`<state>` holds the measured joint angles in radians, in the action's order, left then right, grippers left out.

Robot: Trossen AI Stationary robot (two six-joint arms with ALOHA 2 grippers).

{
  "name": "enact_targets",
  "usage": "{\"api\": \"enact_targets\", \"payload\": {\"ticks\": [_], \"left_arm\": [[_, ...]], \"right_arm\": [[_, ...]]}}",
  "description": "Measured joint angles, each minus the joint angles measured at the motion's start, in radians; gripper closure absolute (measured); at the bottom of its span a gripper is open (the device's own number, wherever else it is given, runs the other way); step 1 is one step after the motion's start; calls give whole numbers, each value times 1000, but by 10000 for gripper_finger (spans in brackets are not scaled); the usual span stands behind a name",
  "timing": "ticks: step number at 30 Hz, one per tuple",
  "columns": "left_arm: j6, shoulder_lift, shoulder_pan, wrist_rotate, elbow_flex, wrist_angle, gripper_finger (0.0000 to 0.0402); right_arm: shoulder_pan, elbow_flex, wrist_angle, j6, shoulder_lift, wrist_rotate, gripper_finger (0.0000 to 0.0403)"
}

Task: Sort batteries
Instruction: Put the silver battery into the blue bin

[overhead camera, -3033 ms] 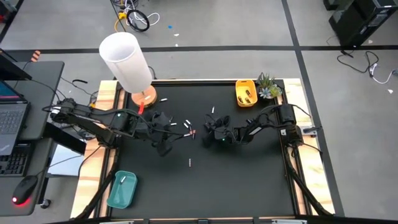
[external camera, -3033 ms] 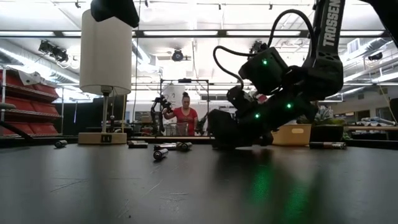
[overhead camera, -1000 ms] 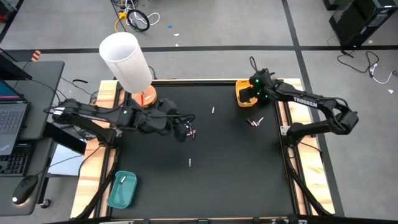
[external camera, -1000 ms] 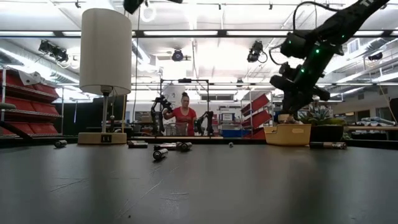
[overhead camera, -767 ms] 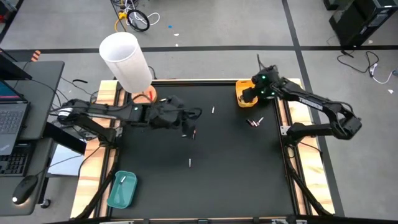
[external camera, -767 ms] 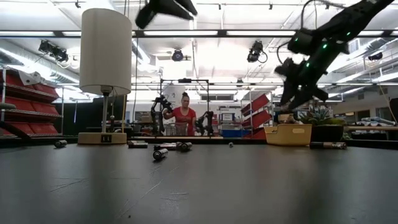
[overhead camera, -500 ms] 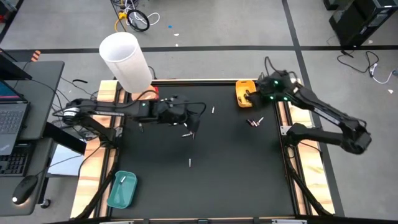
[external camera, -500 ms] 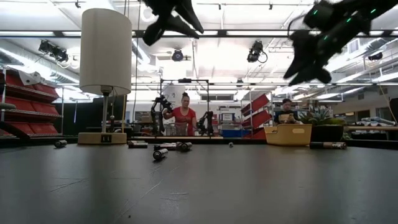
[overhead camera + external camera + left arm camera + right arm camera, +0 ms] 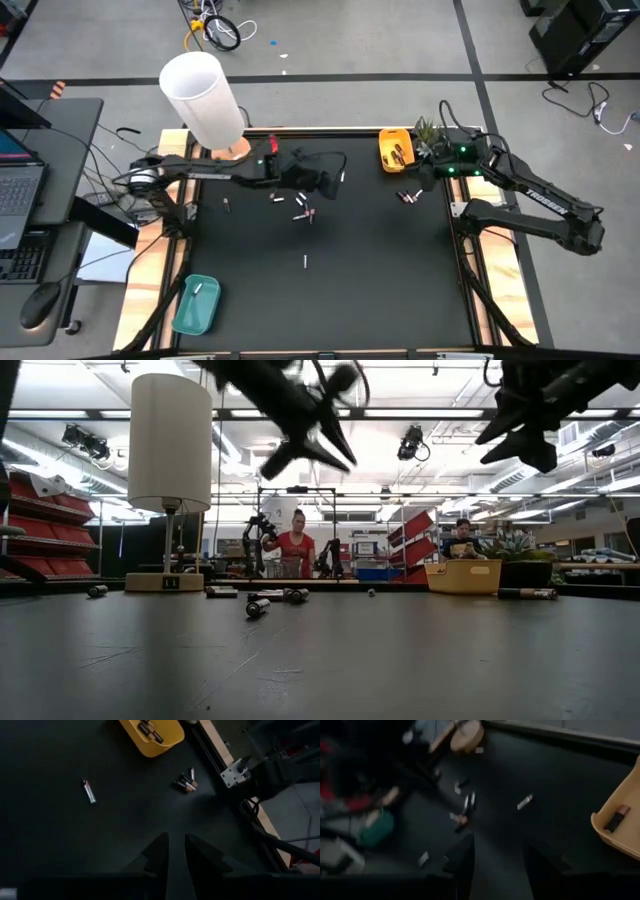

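Black table [image 9: 380, 280] with batteries [image 9: 303, 212] scattered mid-surface, more in yellow tray [image 9: 394, 149], workshop beyond; left gripper [image 9: 176, 851] slightly parted, right gripper [image 9: 497, 857] released wide, both raised, holding nothing

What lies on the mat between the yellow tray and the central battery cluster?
In the high view, one pale battery lies between the yellow tray and the battery cluster; otherwise bare mat.
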<state>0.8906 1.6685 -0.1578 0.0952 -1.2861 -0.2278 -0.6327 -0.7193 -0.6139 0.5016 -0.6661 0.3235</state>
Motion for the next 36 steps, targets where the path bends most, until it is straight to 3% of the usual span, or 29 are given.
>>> {"api": "enact_targets", "payload": {"ticks": [4,6,12,21,31,36], "left_arm": [[-22,85,-53,-112,-5,74,287],[-3,124,-67,-119,-26,52,262],[8,237,-80,-10,-166,-101,212],[0,434,-84,155,-402,-196,209],[46,496,-84,332,-416,-180,223],[46,531,-85,328,-417,-157,225]], "right_arm": [[45,0,90,98,0,-41,252],[68,0,114,106,0,-68,252],[105,0,121,122,-1,-96,252],[109,0,117,76,7,-90,252],[108,0,86,45,60,-36,252],[108,0,80,44,72,-7,252]]}}
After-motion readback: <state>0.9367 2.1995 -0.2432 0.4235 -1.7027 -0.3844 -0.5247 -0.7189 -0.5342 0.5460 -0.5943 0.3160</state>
